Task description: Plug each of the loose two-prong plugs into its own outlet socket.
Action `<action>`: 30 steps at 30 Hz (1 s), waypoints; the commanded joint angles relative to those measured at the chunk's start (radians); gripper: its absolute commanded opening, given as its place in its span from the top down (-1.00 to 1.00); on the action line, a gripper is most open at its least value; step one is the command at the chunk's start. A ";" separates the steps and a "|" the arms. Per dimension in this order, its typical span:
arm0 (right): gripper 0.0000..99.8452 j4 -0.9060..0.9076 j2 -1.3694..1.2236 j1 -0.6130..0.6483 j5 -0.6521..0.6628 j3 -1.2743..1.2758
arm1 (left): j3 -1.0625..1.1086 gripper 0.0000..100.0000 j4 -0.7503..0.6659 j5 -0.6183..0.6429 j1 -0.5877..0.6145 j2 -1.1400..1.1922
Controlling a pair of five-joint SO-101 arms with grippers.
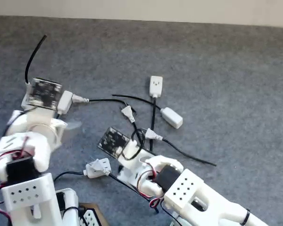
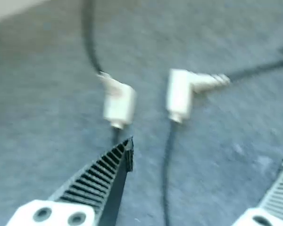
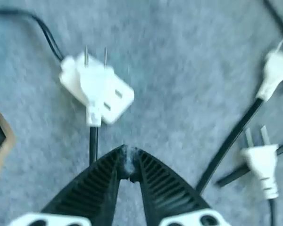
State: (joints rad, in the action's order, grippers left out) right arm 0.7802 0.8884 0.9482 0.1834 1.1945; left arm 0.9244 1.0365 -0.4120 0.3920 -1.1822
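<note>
Right gripper (image 3: 128, 162) is clenched empty over the grey table (image 1: 226, 70), a two-prong plug (image 1: 98, 167) at eleven o'clock from its centre. Left gripper (image 2: 206, 157) gapes, released; outlet sockets (image 1: 155, 85) (image 1: 172, 117) lie ahead.

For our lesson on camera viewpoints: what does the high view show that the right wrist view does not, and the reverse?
The high view gives the left arm and right arm, plus an outlet socket and a white block beyond. The right wrist view gives the right gripper shut, and two slots in a socket face. Both show grey carpet, black cords and three loose two-prong plugs.
</note>
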 commanded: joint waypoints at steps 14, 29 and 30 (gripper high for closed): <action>0.71 -0.062 -0.142 0.151 0.031 -0.105 | -0.602 0.12 0.057 -0.049 0.288 0.780; 0.71 -0.064 -0.458 0.205 0.064 -0.305 | -0.826 0.12 0.098 -0.176 0.453 1.110; 0.71 -0.065 -0.473 0.205 0.064 -0.308 | -0.840 0.12 0.098 -0.176 0.461 1.127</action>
State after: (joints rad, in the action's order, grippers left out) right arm 0.7188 0.4419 1.1446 0.2401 0.9521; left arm 0.1603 1.1331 -0.5792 0.8216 -0.0944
